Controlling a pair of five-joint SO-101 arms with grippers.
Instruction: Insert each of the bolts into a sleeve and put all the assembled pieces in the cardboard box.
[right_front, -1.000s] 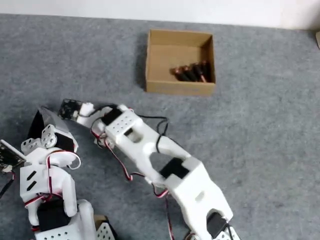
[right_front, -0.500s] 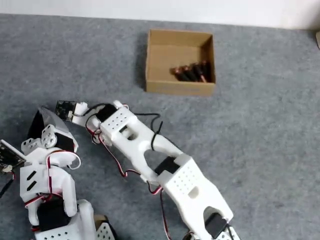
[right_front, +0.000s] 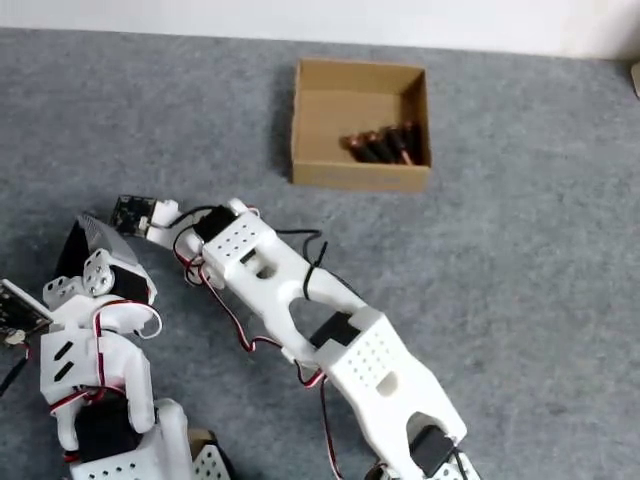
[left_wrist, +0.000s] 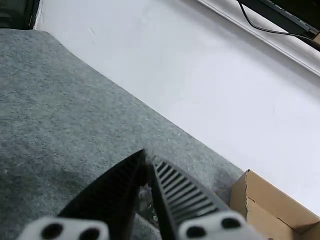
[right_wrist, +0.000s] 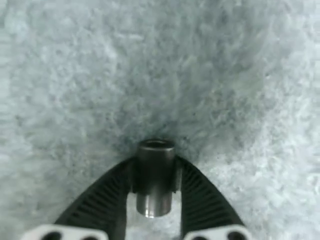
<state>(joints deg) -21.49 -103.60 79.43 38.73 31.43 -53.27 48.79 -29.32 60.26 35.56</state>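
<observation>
In the right wrist view my right gripper (right_wrist: 155, 167) is shut on a dark metal sleeve (right_wrist: 155, 175), held upright just above the grey carpet with its open end showing. From above, the right arm (right_front: 250, 265) stretches across to the left, and its wrist ends close to the left arm's black fingers (right_front: 75, 245). My left gripper (left_wrist: 148, 160) points up and away with its jaws almost together, and nothing is held between them. The cardboard box (right_front: 355, 175) stands at the back and holds several assembled pieces (right_front: 385, 145) in its right corner.
Grey carpet covers the table. A white wall runs along the far edge. A corner of the box (left_wrist: 270, 205) appears in the left wrist view. Red and black cables hang along the right arm.
The right arm has moved slightly further down toward the carpet. The left arm has kept still.
</observation>
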